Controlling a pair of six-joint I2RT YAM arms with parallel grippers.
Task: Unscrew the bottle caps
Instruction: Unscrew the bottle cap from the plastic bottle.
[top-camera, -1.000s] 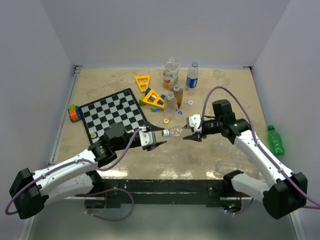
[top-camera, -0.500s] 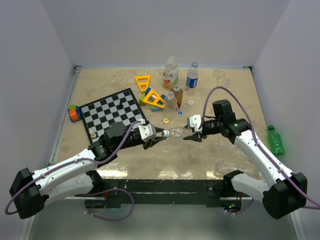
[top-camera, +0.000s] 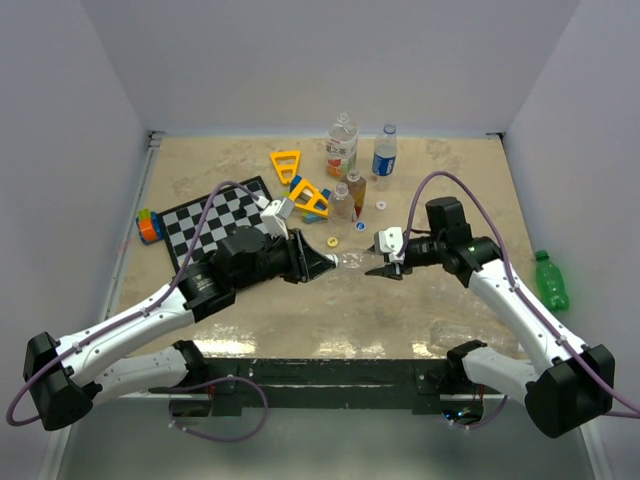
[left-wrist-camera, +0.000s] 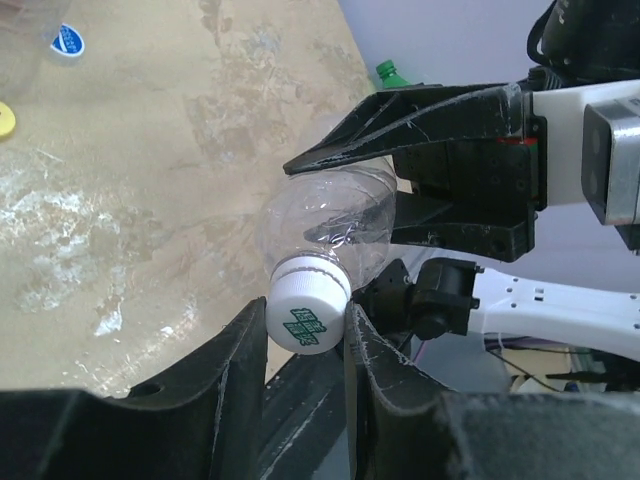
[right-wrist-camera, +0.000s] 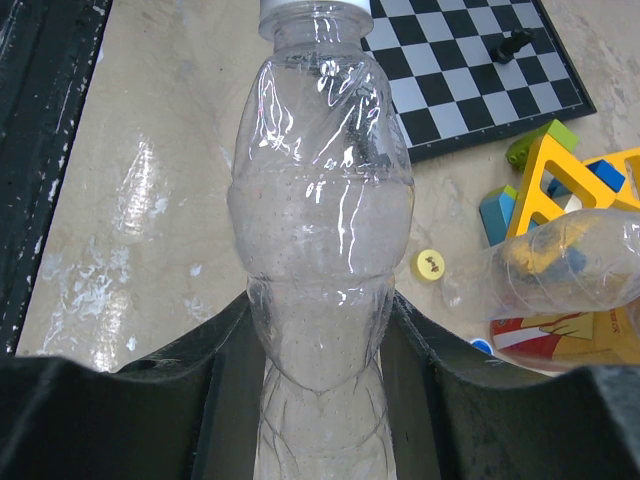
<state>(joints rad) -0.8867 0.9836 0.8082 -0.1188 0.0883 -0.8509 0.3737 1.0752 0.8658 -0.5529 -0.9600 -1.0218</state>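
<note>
A clear bottle (top-camera: 354, 262) hangs level above the table between both grippers. My right gripper (top-camera: 386, 270) is shut on the bottle's body (right-wrist-camera: 320, 200), one black finger on each side of it (right-wrist-camera: 320, 310). My left gripper (top-camera: 325, 264) is shut on the white bottle cap (left-wrist-camera: 308, 312), which carries green print and sits pinched between the two fingers (left-wrist-camera: 305, 325). In the right wrist view the cap (right-wrist-camera: 315, 8) shows only at the top edge. Loose caps lie on the table: a yellow one (top-camera: 332, 242) and a blue-and-white one (top-camera: 380, 207).
Several bottles stand at the back: an orange-label one (top-camera: 342, 145), a blue-label one (top-camera: 385, 152) and two small ones (top-camera: 349, 195). A green bottle (top-camera: 550, 281) lies at the right wall. A chessboard (top-camera: 225, 225), yellow triangular frames (top-camera: 286, 163) and toy blocks (top-camera: 150, 225) sit to the left.
My left gripper has shut on the bottle cap and its wrist has turned, with the arm raised and its cable now arching over the chessboard. The right gripper holds still.
</note>
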